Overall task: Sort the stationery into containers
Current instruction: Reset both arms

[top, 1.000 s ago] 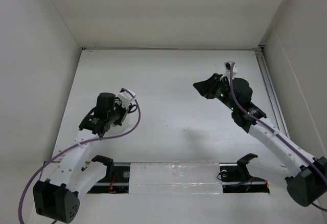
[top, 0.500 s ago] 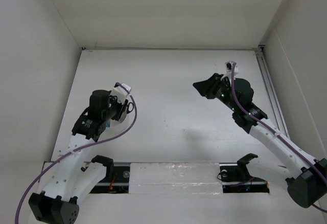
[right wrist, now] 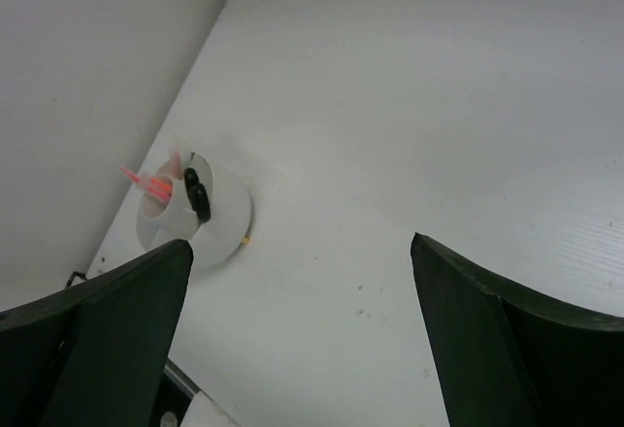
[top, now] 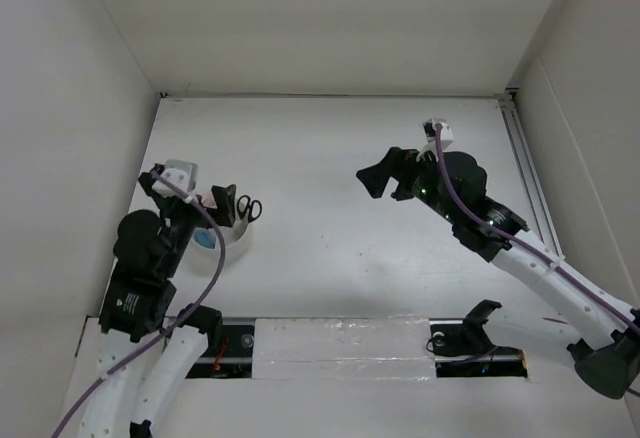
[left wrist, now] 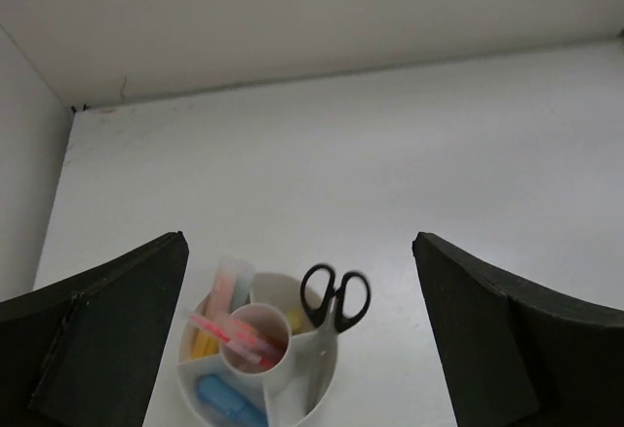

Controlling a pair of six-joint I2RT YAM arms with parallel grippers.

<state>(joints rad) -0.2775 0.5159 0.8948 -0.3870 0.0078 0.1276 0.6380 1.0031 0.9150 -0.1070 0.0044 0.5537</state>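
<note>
We held our left claw (left wrist: pixel 299 242) wide and empty near the round white plastic tub (left wrist: pixel 327 378), with black-handled scissors (left wrist: pixel 336 295), pink pens (left wrist: pixel 234 334) and blue marker (left wrist: pixel 219 400) sorted inside. Well beyond the tub our right claw (right wrist: pixel 301 242) gaped empty too, sorting seemingly done.

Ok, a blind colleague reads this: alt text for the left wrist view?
A round white tub sits on a white table, black-handled scissors standing in one wedge, pink pens in its central cup and a blue marker in a near wedge. The left gripper is open, one dark finger at each lower corner.
</note>
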